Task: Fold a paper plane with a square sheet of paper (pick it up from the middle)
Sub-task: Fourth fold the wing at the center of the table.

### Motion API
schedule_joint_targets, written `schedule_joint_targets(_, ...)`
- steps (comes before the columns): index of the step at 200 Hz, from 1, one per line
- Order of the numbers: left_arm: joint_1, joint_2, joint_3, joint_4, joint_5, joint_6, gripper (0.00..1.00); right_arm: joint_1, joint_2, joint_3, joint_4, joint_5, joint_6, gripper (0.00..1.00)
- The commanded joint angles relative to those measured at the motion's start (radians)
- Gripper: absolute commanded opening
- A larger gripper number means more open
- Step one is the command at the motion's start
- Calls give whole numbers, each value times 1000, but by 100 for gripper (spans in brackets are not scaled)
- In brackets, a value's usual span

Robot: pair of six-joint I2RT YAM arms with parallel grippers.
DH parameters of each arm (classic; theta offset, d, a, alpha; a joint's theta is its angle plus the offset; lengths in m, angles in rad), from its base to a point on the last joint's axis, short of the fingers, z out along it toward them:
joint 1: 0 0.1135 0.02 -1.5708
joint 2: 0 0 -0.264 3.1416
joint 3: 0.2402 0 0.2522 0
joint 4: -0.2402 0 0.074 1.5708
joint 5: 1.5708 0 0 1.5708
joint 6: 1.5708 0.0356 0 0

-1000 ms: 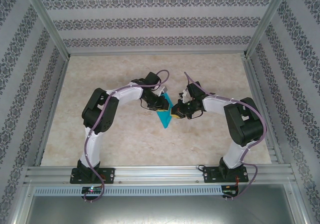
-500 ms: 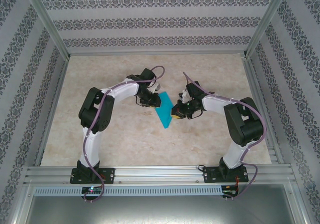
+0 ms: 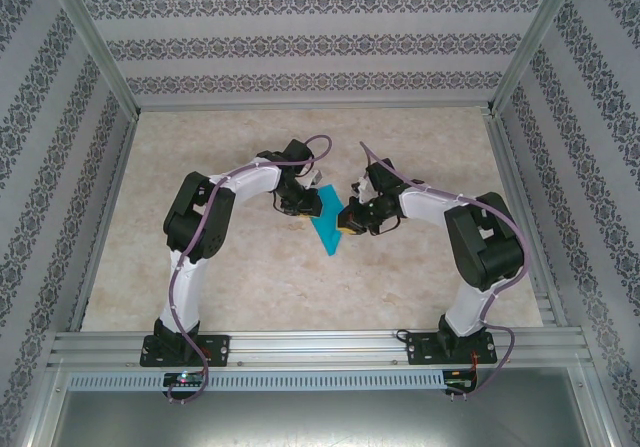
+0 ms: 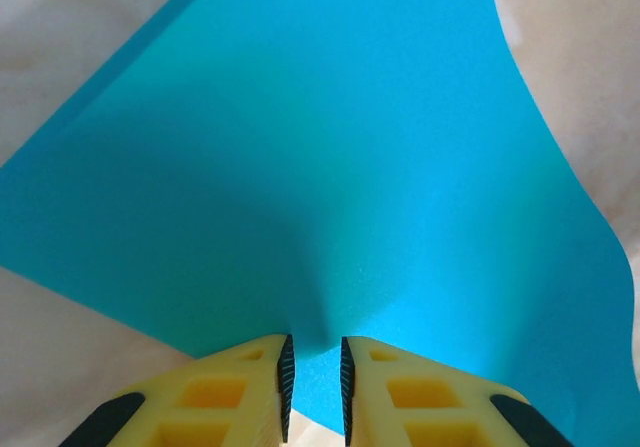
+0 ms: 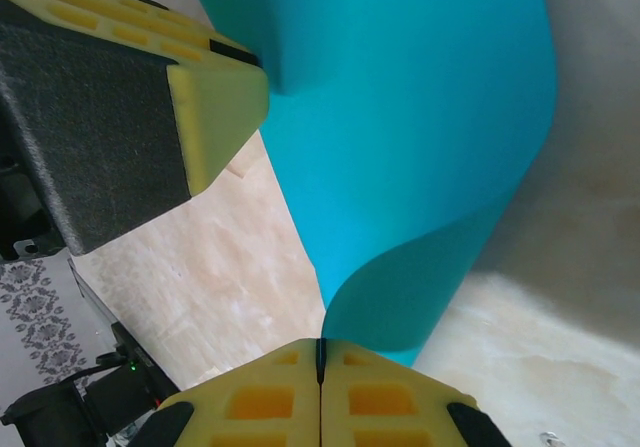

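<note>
The square sheet of paper (image 3: 328, 225) lies on the table under both grippers. One corner is pinched by the right gripper (image 5: 320, 347), the rest held down by the left gripper (image 4: 316, 355). The sheet is being bent over, so creasing is judged feasible.

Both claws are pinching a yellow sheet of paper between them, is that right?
Not quite: the sheet of paper is turquoise-blue, not yellow, as the left wrist view shows. Only the right claw pinches it; the left claw presses on it.
</note>
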Motion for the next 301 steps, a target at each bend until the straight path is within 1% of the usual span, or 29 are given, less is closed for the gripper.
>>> schedule_joint_targets(1,10,35,-4,-26,6,21,24,13,24,34,-13,8,-10,6)
schedule_joint_targets(85,11,22,-36,-9,21,16,24,41,77,97,-31,17,-10,7)
schedule_joint_targets(218,17,10,-69,14,35,8,24,57,123,115,-42,69,-7,9)
schedule_joint_targets(301,16,12,-69,17,43,6,24,67,152,128,-36,74,-4,9)
